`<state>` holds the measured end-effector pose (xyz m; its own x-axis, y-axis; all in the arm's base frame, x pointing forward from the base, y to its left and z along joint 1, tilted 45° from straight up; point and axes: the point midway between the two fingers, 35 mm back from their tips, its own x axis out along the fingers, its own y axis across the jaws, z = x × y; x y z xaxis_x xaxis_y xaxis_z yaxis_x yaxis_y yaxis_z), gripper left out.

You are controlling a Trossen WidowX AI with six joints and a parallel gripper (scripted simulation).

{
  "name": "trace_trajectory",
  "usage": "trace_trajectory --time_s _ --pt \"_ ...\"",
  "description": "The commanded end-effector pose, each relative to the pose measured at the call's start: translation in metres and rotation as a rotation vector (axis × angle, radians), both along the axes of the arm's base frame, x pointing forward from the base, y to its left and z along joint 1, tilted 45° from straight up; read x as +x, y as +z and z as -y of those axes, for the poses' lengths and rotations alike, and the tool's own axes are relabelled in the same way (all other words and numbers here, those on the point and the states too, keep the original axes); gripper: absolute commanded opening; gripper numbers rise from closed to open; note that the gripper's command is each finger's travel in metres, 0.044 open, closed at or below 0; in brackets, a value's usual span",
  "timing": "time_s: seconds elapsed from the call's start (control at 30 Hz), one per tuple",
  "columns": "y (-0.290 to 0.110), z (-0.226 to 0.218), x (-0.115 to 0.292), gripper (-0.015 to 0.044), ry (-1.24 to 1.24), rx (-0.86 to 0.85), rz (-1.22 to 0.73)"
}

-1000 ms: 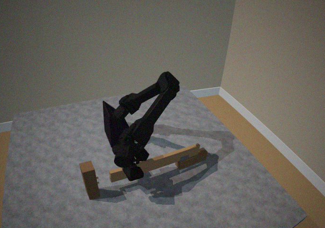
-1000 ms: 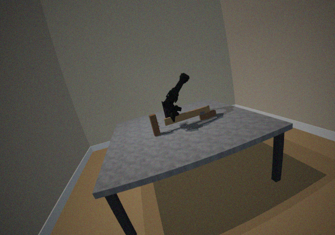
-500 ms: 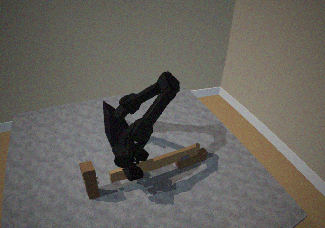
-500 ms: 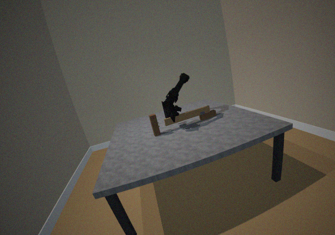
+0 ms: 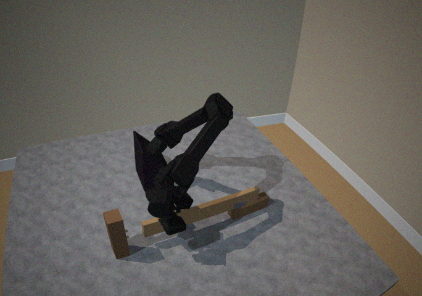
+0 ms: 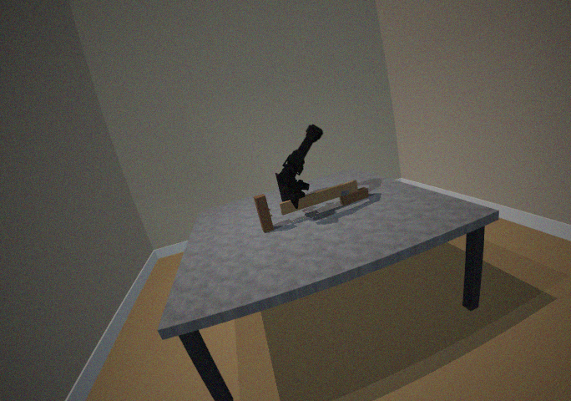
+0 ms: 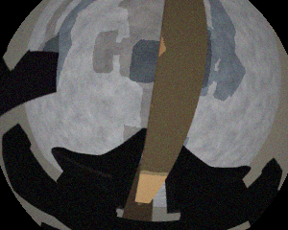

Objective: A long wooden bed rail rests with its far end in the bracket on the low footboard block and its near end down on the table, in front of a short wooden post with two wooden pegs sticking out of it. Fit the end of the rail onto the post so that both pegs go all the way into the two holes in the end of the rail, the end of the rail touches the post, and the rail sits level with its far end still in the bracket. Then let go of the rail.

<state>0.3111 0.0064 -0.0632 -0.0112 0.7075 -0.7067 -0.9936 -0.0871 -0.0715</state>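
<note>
Hand (image 5: pixel 171 219) was clamped on the bed rail (image 5: pixel 204 209) near its post-side end, raised off the desk (image 5: pixel 61 181), far end in the footboard bracket (image 5: pixel 250 205). Gap remained to the post (image 5: pixel 116 232). Best move: level the rail, line holes with pegs (image 5: pixel 127 233), push straight.

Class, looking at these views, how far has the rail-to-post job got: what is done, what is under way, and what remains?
Done: the gripper is shut on the rail near its near end, which is lifted off the table; the far end sits at the footboard block.
In hand: bringing that end to the post.
Left: a gap remains, so the pegs are not in; seat, level, release.
</note>
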Motion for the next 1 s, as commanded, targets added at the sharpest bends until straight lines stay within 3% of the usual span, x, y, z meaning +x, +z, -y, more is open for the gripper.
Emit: trace_trajectory --time_s 0.0,0.97 --pt "0.0034 0.0040 0.0012 0.0000 -0.006 -0.003 0.008" --pt "0.0002 0.0018 0.0014 0.0000 -0.006 -0.003 0.008"
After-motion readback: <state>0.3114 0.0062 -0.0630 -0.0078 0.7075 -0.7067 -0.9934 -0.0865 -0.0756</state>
